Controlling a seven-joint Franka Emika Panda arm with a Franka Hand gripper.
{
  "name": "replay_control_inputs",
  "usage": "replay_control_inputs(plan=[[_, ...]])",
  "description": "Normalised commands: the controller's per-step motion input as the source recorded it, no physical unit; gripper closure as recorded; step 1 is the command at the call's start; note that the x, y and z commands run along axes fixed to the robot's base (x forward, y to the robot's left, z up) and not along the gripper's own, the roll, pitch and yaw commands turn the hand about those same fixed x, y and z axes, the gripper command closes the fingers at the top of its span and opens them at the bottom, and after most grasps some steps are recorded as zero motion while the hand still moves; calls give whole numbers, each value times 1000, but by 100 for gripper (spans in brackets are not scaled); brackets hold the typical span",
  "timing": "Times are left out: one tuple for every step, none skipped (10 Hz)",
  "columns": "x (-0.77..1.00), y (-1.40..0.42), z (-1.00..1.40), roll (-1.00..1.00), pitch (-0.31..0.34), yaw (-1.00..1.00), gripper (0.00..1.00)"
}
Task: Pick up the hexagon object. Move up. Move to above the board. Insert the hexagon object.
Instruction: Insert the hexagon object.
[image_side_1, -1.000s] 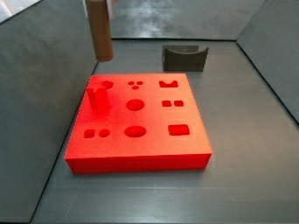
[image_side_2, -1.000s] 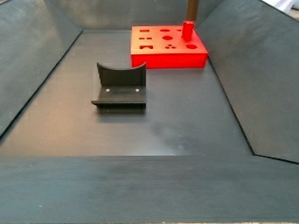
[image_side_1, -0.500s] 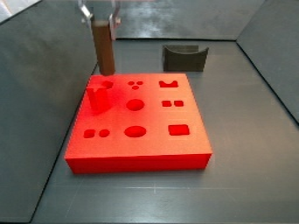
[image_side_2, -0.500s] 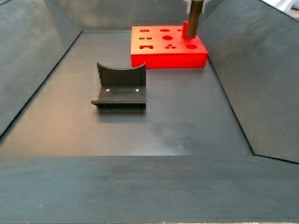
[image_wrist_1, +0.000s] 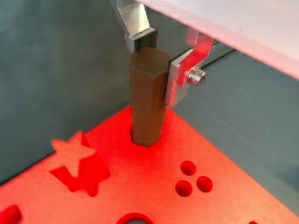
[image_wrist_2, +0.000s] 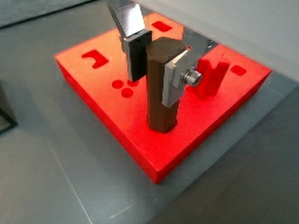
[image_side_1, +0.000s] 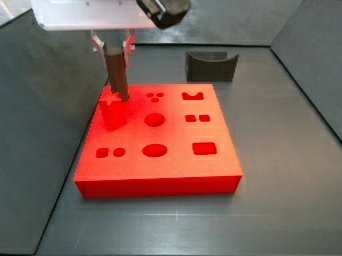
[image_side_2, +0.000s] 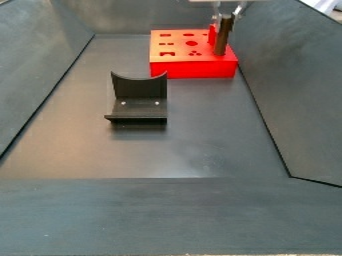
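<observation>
1. The claw (image_wrist_1: 162, 54) is above a corner of the board (image_wrist_2: 117, 109), its two silver fingers (image_wrist_2: 177, 77) clamped on the upper part of the hexagon object (image_wrist_2: 163, 87); in a side view the claw (image_side_1: 114, 44) sits over the board's far corner
2. The hexagon object (image_wrist_1: 147, 98) stands upright, a slim brown bar, and in both wrist views its lower end meets the board's top surface near that corner; whether it sits in a hole or only rests on the surface cannot be told
3. The board (image_side_1: 171, 168) lies flat on the desk (image_side_2: 174, 150), bright red, its top showing round, square and notched recesses, and a star-shaped piece (image_wrist_1: 73, 157) shows in a wrist view
4. A short red peg (image_side_1: 111, 113) stands on the board just beside the hexagon object (image_side_1: 118, 72)
5. A dark grey U-shaped block (image_side_1: 211, 66) rests on the desk beyond the board's far edge, well apart from it
6. In a side view the same dark block (image_side_2: 136, 100) sits on the desk, apart from the board (image_side_2: 194, 62)
</observation>
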Motion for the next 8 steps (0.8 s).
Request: replay_control_inputs(plan=[[-77,0,-314,80,-10,109,100],[0,0,-657,91,-93,237,100],[0,0,-854,129,-143,291,100],[0,0,-837,150,-143,280,100],[0,0,-800,189,-136,274,100],[0,0,-249,77,-26,106,100],[0,0,0,9,0,0,100],[0,0,0,0,0,0,100]])
